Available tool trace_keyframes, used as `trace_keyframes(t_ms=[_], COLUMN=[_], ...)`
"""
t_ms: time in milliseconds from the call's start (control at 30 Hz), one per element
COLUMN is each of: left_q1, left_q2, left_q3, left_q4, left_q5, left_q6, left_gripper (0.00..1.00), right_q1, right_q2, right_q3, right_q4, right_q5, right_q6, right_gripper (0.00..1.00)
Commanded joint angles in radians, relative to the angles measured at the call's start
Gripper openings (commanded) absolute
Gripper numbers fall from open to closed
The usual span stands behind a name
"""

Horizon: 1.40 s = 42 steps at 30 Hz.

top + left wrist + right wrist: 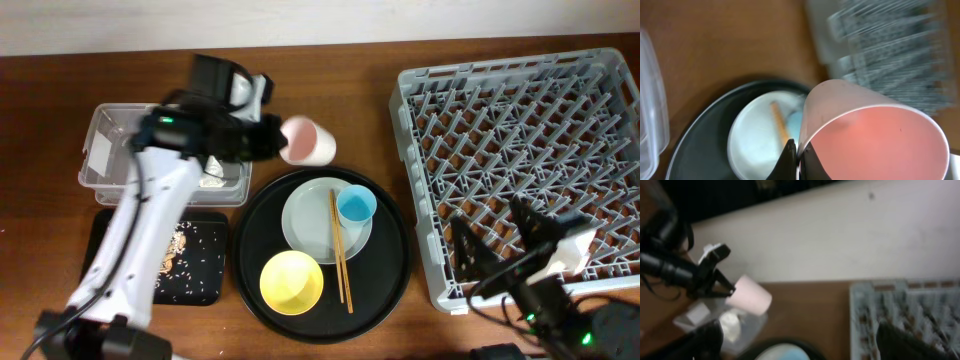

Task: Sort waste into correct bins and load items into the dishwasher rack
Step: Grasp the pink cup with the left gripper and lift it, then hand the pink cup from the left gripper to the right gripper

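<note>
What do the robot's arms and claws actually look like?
The left arm is a white tube with black joints and a small green light; the left gripper is black. The right gripper has black pointed fingers, a white block and black cables behind.

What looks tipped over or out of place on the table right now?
The pink cup is tipped on its side, held by the left gripper beside the clear tub. The chopsticks lie across the plate, overhanging its rim onto the round tray. Nothing looks broken.
</note>
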Motion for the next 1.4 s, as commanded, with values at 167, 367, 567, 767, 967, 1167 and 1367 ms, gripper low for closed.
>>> trace_keyframes(t_ms=[167,367,567,767,967,1167,1367], left_q1=[0.181,0.058,-0.032,-0.035,-0.035,-0.035,-0.035], left_q2=[-0.022,-0.022,-0.022,-0.022,-0.022,-0.022,-0.022], left_q3=[0.059,0.059,0.059,0.059,0.059,0.059,0.059], left_q4=[0.108,0.134,0.201,0.210,0.242,0.242,0.242], left_q5=[0.964,0.923,0.921,0.982,1.069,1.069,1.011], left_q6=[0.165,0.216,0.216,0.216,0.216,0.216,0.216], left_gripper=[0.00,0.00,0.00,0.00,0.00,0.00,0.31], right_q1=[0.005,0.005,0.006,0.039,0.103,0.103,0.103], right_q2=[0.564,0.711,0.776,0.791,0.792,0.792,0.792], right_q3=[0.574,0.554,0.554,0.554,0.554,0.554,0.554], right_q4=[-0.242,-0.267,-0.264,-0.227,-0.143,-0.116,-0.114], right_q5=[-0.643,-0.809,-0.844,-0.906,-0.883,-0.867,-0.674], right_q6=[-0.033,-0.160,-0.296,-0.336,-0.401,-0.401,-0.382], right_gripper=[0.98,0.92,0.92,0.91,0.82,0.59,0.51])
